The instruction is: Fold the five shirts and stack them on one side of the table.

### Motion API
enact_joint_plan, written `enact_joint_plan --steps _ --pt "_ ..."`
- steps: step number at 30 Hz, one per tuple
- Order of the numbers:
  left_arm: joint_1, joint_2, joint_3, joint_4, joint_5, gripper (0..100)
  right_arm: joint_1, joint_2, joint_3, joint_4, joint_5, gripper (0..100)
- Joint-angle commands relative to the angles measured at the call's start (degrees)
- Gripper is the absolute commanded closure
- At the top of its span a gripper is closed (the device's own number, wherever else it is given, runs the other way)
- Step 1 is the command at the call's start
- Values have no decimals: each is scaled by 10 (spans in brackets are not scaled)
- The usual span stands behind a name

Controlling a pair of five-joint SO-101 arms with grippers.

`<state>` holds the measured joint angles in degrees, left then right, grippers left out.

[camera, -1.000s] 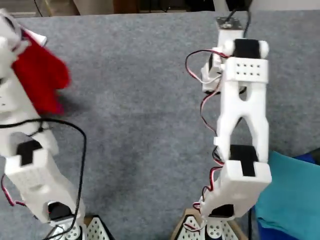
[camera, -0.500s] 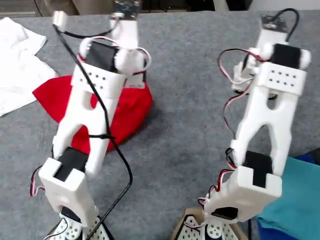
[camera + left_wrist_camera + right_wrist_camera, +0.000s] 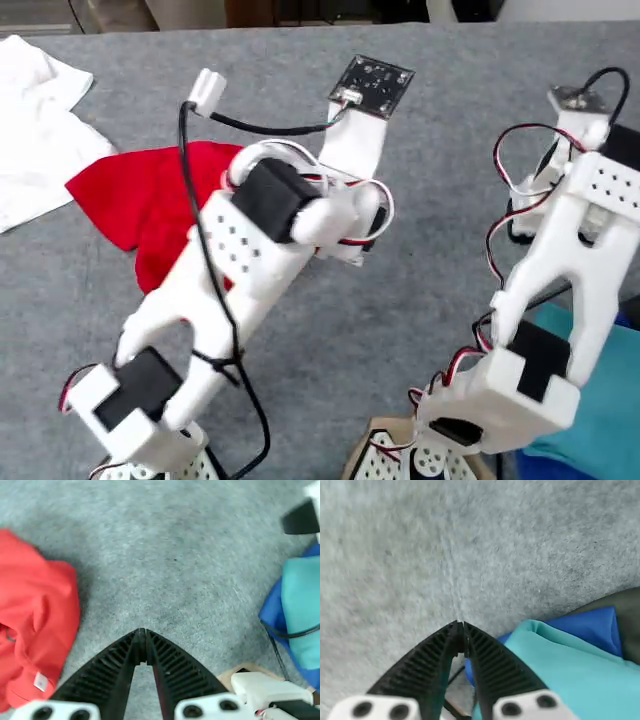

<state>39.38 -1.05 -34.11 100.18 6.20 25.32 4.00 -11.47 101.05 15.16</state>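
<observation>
High view: crumpled red shirt (image 3: 130, 195)

My arms are sliding over to the right.
I am swinging my left arm (image 3: 250, 250) away from the far left edge and out over the middle of the gray table (image 3: 300, 90). The red shirt (image 3: 130, 195) that was bunched up high by that arm is now lying crumpled on the table. My left claw (image 3: 141, 642) is leaving it behind, pinched together with nothing in it. My right arm (image 3: 570, 250) is leaning farther toward the right edge too. The white shirt (image 3: 35, 120) is peeking out where my left arm was hiding it.
</observation>
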Motion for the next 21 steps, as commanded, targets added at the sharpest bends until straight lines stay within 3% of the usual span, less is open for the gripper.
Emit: enact_joint_plan --steps 1,11,14,17,21 --pt "-73 -43 0 6 -13 980 8 -57 21 10 63 991" --pt "-548 -64 135 4 47 978 -43 -108 47 11 98 991" --pt "-631 -35 193 -46 47 973 -65 -128 45 11 97 991" --pt "-702 1 229 -84 48 906 -106 -145 42 10 97 991" --pt "-775 52 245 -115 48 854 -220 -150 30 0 96 991"
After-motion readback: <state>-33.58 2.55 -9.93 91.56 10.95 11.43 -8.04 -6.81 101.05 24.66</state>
